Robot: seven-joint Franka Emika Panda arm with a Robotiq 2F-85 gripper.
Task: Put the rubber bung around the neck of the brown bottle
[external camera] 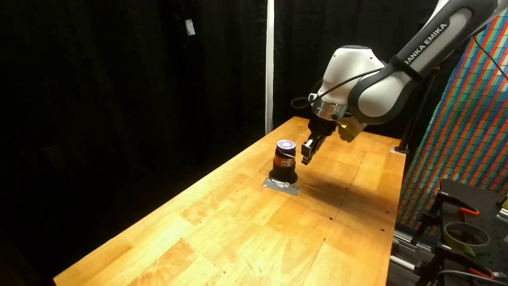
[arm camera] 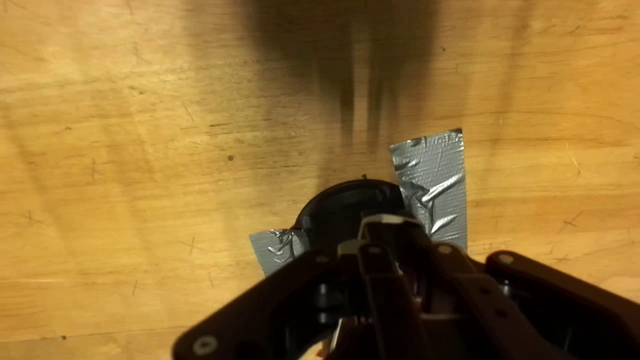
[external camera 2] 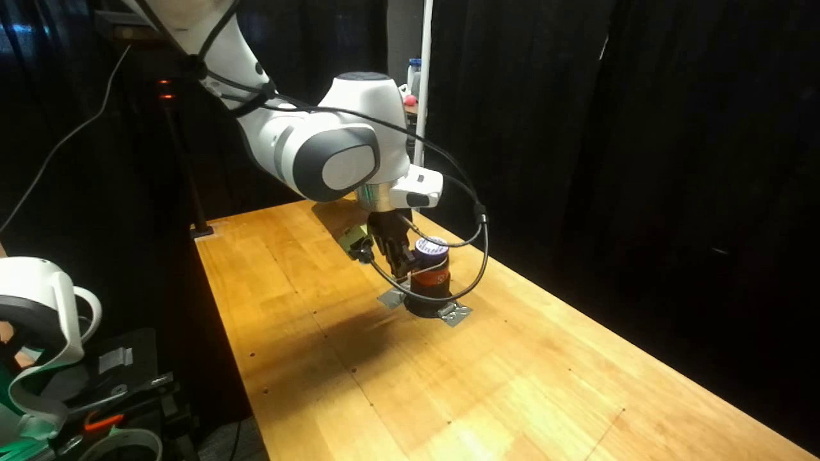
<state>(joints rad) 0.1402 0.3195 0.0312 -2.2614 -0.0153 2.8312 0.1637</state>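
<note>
The brown bottle (external camera: 283,162) stands upright on the table, dark with an orange label and a pale purple patterned top; an exterior view also shows it (external camera 2: 430,276). A thin pale rubber band (external camera: 287,154) lies slanted across the bottle just below the top and runs to my fingertips; it also shows in an exterior view (external camera 2: 428,268). My gripper (external camera: 304,156) is beside the bottle, pointing down, tips near neck height. In the wrist view the fingers (arm camera: 372,232) look close together, dark and blurred; whether they pinch the band is unclear. They hide most of the bottle there.
The bottle sits in a round black base (arm camera: 340,202) stuck down with grey tape (arm camera: 437,185) on both sides. The wooden table (external camera: 246,222) carries them. A cable (external camera 2: 483,256) hangs from the arm in front of the bottle. A cart with tools (external camera: 468,214) stands beside the table.
</note>
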